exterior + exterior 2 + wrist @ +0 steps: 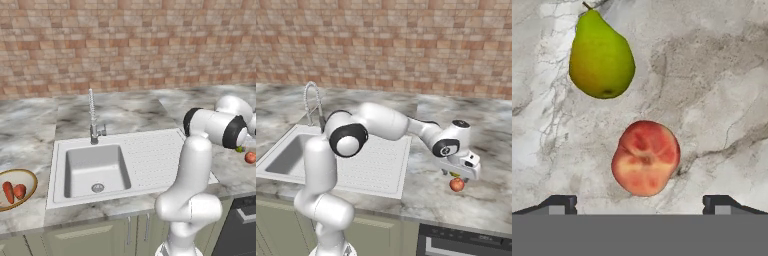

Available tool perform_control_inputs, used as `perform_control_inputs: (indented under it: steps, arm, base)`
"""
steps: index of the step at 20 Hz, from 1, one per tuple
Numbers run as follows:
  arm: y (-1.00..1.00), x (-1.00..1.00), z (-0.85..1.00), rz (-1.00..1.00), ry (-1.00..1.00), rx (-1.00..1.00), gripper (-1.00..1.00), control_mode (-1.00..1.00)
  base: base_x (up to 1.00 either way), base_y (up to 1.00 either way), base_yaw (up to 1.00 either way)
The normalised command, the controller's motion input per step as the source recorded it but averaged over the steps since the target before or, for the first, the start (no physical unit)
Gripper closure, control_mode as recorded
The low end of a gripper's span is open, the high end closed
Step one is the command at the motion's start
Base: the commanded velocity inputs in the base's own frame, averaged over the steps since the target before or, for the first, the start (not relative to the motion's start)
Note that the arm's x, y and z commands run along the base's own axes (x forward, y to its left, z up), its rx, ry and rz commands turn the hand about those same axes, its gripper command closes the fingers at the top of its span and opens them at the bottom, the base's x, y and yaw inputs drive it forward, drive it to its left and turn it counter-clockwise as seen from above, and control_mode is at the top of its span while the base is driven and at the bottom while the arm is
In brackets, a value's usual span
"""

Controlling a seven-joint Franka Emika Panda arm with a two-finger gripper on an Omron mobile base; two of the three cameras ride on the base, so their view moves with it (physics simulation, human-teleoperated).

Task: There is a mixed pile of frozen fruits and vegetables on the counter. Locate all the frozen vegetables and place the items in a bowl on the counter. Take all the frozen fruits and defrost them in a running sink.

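My gripper [455, 176] hangs open just above the counter [491, 200], right of the sink, with nothing between its fingers. Directly under it lies the red-orange round fruit [645, 157], centred between the two fingertips [562, 204] in the hand view. The same fruit [457, 184] rests on the stone below the hand. Beyond it lies the yellow-green fruit [602, 57], pear-shaped and apart from the red one. In the left base view both fruits [250, 157] sit at the right edge. The bowl [31, 177] at far left holds the two orange-red vegetable pieces [8, 192].
The light grey sink [95, 170] with its dotted drainboard [152, 157] and tall spring-neck faucet [92, 117] lies between the bowl and the fruits. No water shows from the faucet. A brick wall backs the counter. A dark appliance [466, 242] sits under the counter's right end.
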Motion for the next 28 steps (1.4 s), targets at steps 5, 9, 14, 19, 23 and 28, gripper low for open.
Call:
perform_control_inputs:
  steps: [5,9,14,19,23,28]
  arm:
    - [-0.11,0.00,-0.37,0.00,0.00,0.00,-1.00,-1.00]
    - [0.00,0.00,-0.33,0.00,0.01,0.00,-1.00,-1.00]
    - [0.00,0.00,-0.23,0.00,0.00,0.00,-1.00,-1.00]
    - [0.00,0.00,-0.14,0.00,0.00,0.01,1.00,-1.00]
    - [0.00,0.00,-0.03,0.00,0.00,0.00,1.00,-1.00]
    - [0.05,-0.03,0.00,-0.03,0.00,0.00,1.00,-1.00]
  base:
    - [0.00,0.00,0.00]
    - [0.00,0.00,0.00]
    - [0.00,0.00,0.00]
    - [0.00,0.00,0.00]
    - [0.00,0.00,0.00]
    - [0.00,0.00,0.00]
